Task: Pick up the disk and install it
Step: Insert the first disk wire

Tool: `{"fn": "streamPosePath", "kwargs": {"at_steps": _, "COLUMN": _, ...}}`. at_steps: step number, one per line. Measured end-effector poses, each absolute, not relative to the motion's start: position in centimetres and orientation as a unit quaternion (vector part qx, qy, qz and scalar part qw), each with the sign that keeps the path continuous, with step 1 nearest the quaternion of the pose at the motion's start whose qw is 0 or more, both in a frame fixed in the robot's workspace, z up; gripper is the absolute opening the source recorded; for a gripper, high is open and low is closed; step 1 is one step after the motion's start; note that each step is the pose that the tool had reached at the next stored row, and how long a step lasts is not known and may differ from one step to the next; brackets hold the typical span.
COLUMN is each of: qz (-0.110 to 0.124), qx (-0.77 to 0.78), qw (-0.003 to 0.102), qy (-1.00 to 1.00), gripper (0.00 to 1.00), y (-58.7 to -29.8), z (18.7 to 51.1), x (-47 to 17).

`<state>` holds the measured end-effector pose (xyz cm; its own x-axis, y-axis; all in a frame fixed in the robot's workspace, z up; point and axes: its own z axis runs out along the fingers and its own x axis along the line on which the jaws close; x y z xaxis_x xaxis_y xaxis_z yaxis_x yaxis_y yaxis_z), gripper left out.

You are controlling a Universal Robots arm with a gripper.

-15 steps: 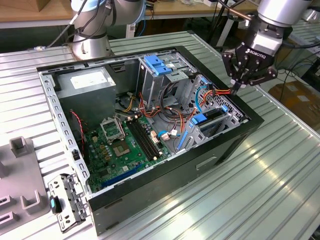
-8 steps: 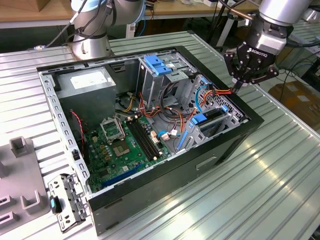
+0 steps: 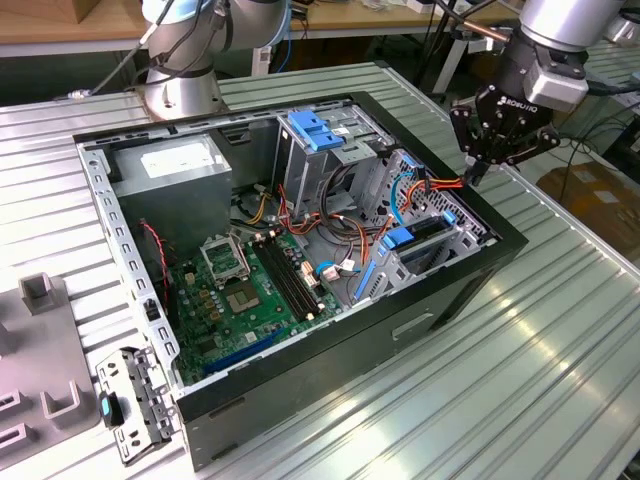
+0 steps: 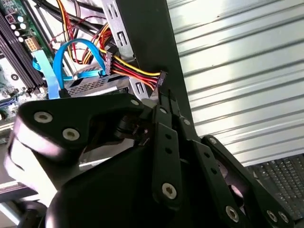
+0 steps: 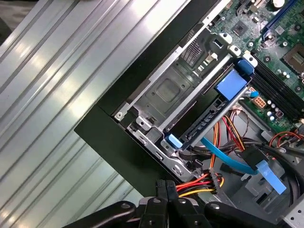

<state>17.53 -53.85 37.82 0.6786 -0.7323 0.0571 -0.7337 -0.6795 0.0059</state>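
One closed pincer (image 3: 476, 172) hovers above the computer case (image 3: 400, 335).

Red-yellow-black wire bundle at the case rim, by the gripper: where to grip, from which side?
Probably just behind the dark end plug of the red, yellow and black wire bundle, coming from above through the open black computer case. That plug seems to lie loose against the rim; the far end runs deeper in.
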Motion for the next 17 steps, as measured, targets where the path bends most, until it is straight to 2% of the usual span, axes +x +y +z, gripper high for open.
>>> {"fn": "streamPosePath", "kwargs": {"at_steps": 1, "qz": 0.025, "qx": 0.92, "qw": 0.014, "qy": -0.392, "gripper": 0.24, "y": -53.8, "z": 37.8, "x": 17.5}}
{"fn": "streamPosePath", "kwargs": {"at_steps": 8, "qz": 0.025, "qx": 0.932, "qw": 0.013, "qy": -0.36, "gripper": 0.24, "y": -53.0, "z": 37.3, "x": 17.7}}
{"fn": "streamPosePath", "kwargs": {"at_steps": 9, "qz": 0.025, "qx": 0.932, "qw": 0.013, "qy": -0.36, "gripper": 0.25, "y": -53.0, "z": 37.2, "x": 17.7}}
{"fn": "streamPosePath", "kwargs": {"at_steps": 10, "qz": 0.026, "qx": 0.932, "qw": 0.014, "qy": -0.36, "gripper": 0.31, "y": -53.0, "z": 37.1, "x": 17.7}}
{"fn": "streamPosePath", "kwargs": {"at_steps": 15, "qz": 0.026, "qx": 0.933, "qw": 0.014, "qy": -0.359, "gripper": 0.31, "y": -53.0, "z": 36.5, "x": 17.7}}
{"fn": "streamPosePath", "kwargs": {"at_steps": 17, "qz": 0.026, "qx": 0.933, "qw": 0.014, "qy": -0.359, "gripper": 0.17, "y": -53.1, "z": 36.7, "x": 17.7}}
